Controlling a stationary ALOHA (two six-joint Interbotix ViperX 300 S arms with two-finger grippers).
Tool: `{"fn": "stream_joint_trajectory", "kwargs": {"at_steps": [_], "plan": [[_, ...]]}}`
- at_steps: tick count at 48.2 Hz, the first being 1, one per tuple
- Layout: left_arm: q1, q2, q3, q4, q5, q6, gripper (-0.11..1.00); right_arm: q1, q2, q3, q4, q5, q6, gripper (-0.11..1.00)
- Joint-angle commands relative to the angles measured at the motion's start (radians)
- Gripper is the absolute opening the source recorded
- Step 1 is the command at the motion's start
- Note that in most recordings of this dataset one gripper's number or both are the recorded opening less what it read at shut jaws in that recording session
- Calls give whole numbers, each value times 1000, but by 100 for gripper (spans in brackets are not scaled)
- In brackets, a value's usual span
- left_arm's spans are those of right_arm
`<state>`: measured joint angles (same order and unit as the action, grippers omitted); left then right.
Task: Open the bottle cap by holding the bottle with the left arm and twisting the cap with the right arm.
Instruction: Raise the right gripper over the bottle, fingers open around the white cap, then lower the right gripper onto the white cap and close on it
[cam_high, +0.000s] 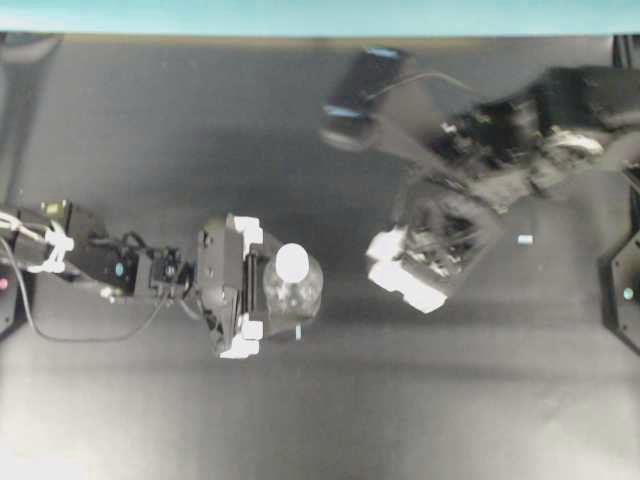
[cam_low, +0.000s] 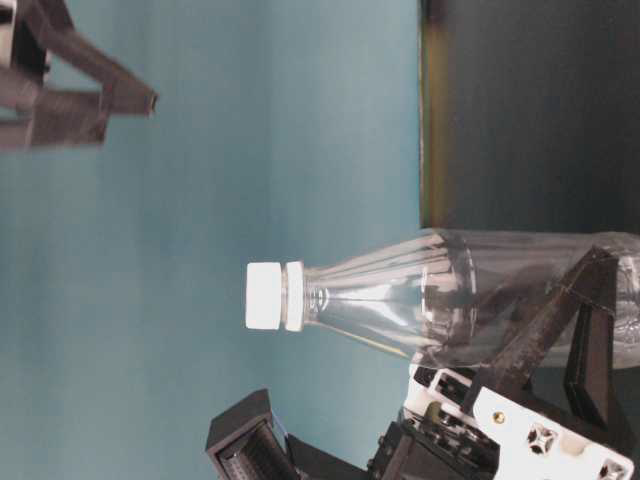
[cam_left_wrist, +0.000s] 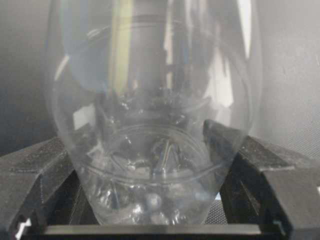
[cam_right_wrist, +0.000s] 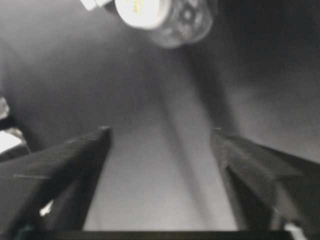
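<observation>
**Mia:** While the bottle (cam_high: 290, 292) stands up on the dark table (cam_high: 150, 130), a bit left of the middle and well away from every edge, what keeps it from falling?

**Ben:** The left gripper (cam_high: 243, 287) does. Its two fingers sit on both sides of the bottle's fat lower part and squeeze it. I think that is so the bottle cannot spin when someone turns the top.

**Mia:** Is the bottle cap (cam_low: 264, 296) off yet?

**Ben:** No. It is white and it sits snug on the neck. The bottle looks clear and I see no drink in it.

**Mia:** Where is the other one?

**Ben:** The right gripper (cam_high: 405, 272) is up off the table, to the right of the bottle and apart from it. Its fingers are spread wide with nothing between them. It looks blurry from above, so I think it is moving.

**Mia:** Why is it open like that?

**Ben:** My guess is the cap has to fit between the fingers before they can close and twist.

**Mia:** What is that tiny white thing?

**Ben:** A little tape mark (cam_high: 525, 239) near the right edge of the table.

**Mia:** Any words on the bottle?

**Ben:** No label. The right wrist view shows some yellowish marks on top of the cap, but they are too fuzzy to read.
</observation>
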<state>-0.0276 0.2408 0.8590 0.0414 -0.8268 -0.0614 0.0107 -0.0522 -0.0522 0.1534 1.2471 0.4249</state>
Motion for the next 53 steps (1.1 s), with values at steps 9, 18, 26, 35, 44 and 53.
{"fn": "stream_joint_trajectory", "kwargs": {"at_steps": [9, 18, 26, 35, 44, 53], "plan": [[-3, -3, -9, 3, -11, -2, 81, -9, 195, -247, -6, 135, 202, 83], [-3, -3, -9, 3, -11, -2, 81, -8, 299, -367, -6, 178, 304, 83], [-3, -3, -9, 3, -9, -2, 81, -3, 339, -390, -6, 181, 364, 83], [-5, -3, -8, 3, -6, -3, 81, 6, 360, -373, -6, 178, 362, 82], [-5, -3, -9, 3, -6, -6, 81, 8, 371, -354, -6, 166, 350, 82], [-5, -3, -8, 3, -5, -9, 81, 8, 373, -327, -6, 124, 348, 75]]}}
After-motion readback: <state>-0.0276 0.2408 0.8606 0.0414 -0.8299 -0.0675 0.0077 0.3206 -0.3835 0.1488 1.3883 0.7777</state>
